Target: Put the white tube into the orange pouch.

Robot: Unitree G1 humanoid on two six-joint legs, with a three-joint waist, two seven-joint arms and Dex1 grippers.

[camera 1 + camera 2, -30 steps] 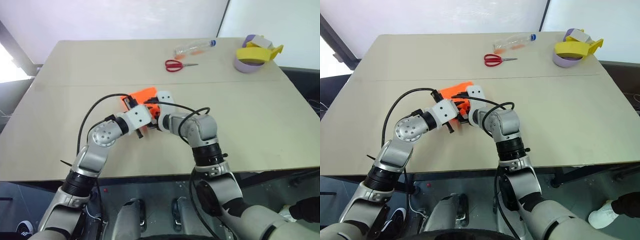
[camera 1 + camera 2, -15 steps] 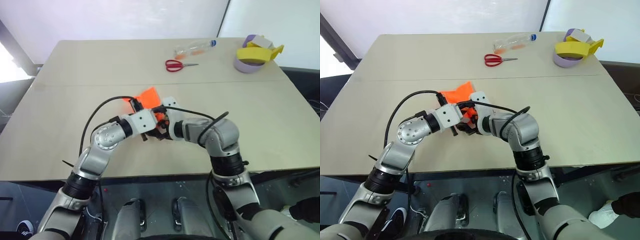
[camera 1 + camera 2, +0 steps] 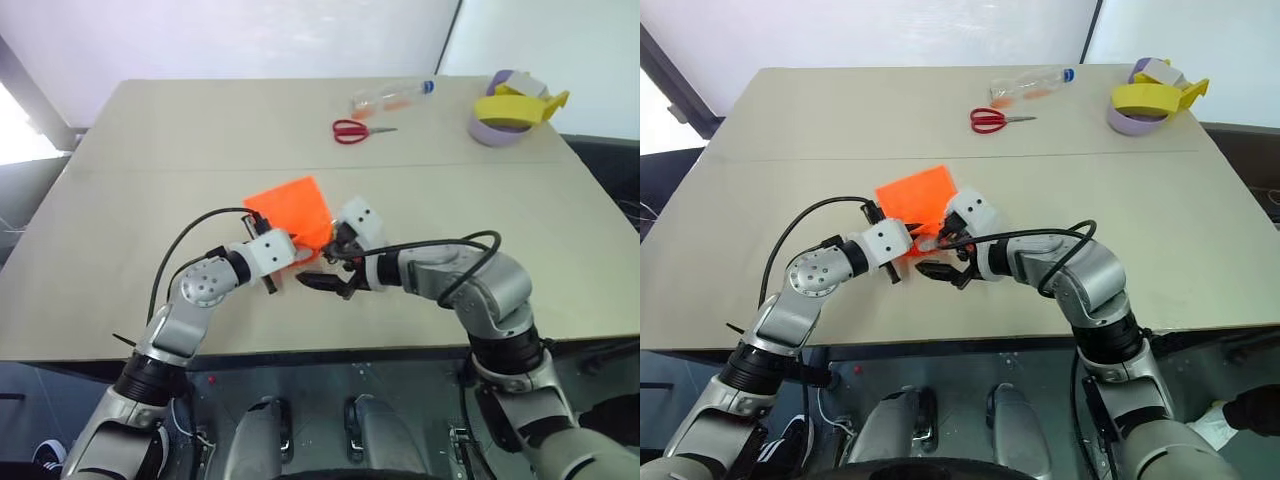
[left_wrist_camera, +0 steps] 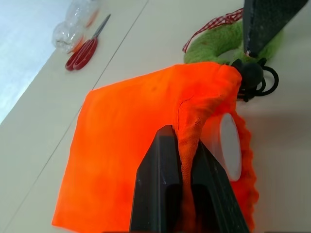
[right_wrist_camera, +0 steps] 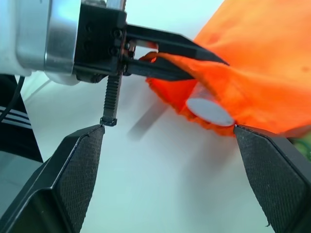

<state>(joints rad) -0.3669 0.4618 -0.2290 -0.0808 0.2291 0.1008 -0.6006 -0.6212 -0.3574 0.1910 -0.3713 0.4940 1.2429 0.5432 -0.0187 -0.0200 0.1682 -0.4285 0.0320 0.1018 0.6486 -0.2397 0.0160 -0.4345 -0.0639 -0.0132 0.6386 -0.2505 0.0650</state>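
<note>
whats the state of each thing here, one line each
orange pouch: mouth open, rim pinched by left gripper
white tube: inside the pouch mouth, end showing
left gripper: shut on pouch rim
right gripper: open, holding nothing
scissors: closed, lying flat
clear bottle: on its side, capped

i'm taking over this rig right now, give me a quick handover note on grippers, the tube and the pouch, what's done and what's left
Left gripper: shut on the rim of the orange pouch, holding its mouth up off the table.
Right gripper: open, holding nothing, facing the pouch mouth.
White tube: its round white end shows inside the pouch mouth, so it looks at least partly in.
Done: the tube appears placed in the pouch.
Left: check that the tube sits fully inside, then let go of the rim.
</note>
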